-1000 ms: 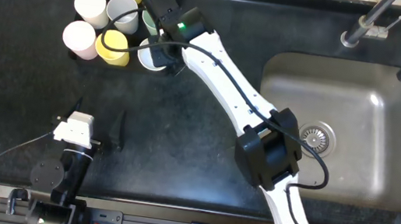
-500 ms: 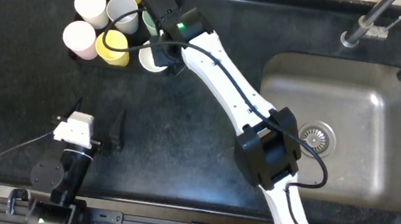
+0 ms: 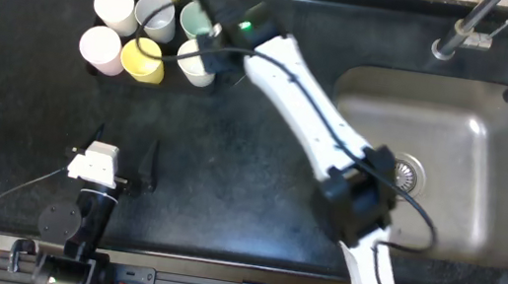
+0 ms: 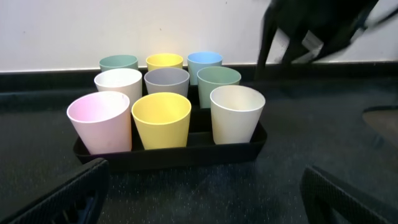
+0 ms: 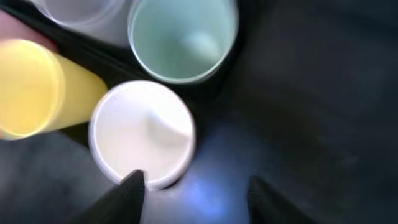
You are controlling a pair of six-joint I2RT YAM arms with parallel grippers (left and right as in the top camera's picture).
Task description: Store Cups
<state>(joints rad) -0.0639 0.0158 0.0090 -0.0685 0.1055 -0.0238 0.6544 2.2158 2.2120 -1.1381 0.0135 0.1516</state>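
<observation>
The right gripper stands half open and empty, its two dark fingers spread over the near edge of the cream cup. Against the picture half a second ago, it has risen and drawn back from this cup. In the top view the arm then covered part of the cup's rim. Now the cream cup is still partly covered, and the right arm's elbow sits nearer the sink. No cup has shifted.

Directly below the fingers, the cream cup stands upright with its mouth open, in the front corner slot of the black tray. Just beyond it is the green cup, and beside it the yellow cup.

The tray holds nine cups in three rows of three, all upright and close together. In the front row the pink cup stands on the far side of the yellow one from the cream cup. The middle row has the white cup, the grey cup and the green cup. The back row has a pale green cup, a second yellow cup and a blue cup.

The left gripper is spread wide and holds nothing. It is held well above the black counter, well apart from the tray and facing its front row.
</observation>
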